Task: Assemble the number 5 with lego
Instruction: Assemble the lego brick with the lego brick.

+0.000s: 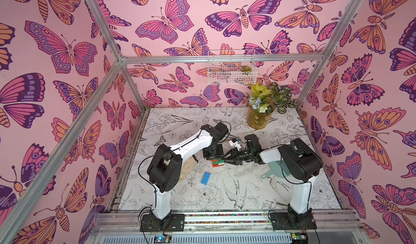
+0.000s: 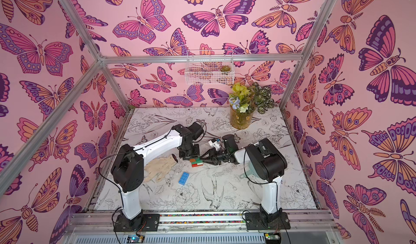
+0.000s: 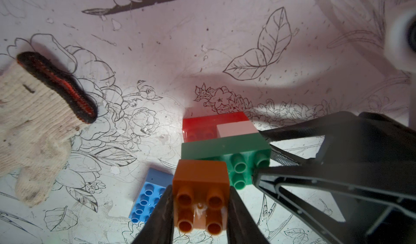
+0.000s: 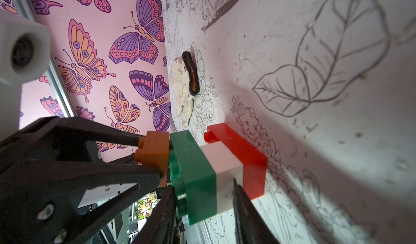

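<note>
The left gripper (image 3: pixel 200 200) is shut tight on the brown brick (image 3: pixel 200 175), low in the middle of the left wrist view. Touching it is the green brick (image 3: pixel 225 147), whose long side runs left to right. The brown one sits on its left end, and the studs on the right are bare. I cannot tell if it is pushed fully on. The right gripper (image 4: pixel 202 193) holds its open fingers around the stack (image 1: pixel 218 163) from the right. The blue brick (image 1: pixel 206 178) lies loose, just lower left.
</note>
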### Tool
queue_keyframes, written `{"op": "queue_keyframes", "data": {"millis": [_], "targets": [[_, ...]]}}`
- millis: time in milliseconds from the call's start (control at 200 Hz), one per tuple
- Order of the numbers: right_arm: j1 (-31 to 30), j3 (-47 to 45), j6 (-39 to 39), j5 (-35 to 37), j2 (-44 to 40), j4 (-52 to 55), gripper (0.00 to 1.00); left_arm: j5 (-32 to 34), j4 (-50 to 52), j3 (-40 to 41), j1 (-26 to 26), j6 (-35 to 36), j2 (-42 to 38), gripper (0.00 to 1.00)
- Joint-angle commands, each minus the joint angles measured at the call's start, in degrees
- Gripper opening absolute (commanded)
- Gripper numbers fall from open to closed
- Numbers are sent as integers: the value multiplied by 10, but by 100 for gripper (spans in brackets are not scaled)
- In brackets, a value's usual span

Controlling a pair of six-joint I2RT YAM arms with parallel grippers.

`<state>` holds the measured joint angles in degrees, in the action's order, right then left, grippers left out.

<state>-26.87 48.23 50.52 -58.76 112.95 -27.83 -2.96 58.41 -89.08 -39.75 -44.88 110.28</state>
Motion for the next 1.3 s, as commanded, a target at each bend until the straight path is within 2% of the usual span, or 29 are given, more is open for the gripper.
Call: {"op": "queue_keyframes", "data": {"millis": [0, 566, 836, 1081, 1297], "targets": [[-9, -3, -11, 22, 24, 42, 41, 11, 17, 0, 4, -6, 13, 0], [-22, -17, 16, 26, 39, 7, 41, 5, 14, 7, 3, -16, 31, 0], [-22, -16, 19, 26, 41, 5, 41, 12, 17, 14, -4, -6, 42, 0], [-22, -16, 19, 25, 42, 7, 41, 14, 22, 4, -18, 31, 65, 0], [-22, -14, 19, 26, 45, 9, 40, 11, 20, 9, -24, 28, 74, 0]]}}
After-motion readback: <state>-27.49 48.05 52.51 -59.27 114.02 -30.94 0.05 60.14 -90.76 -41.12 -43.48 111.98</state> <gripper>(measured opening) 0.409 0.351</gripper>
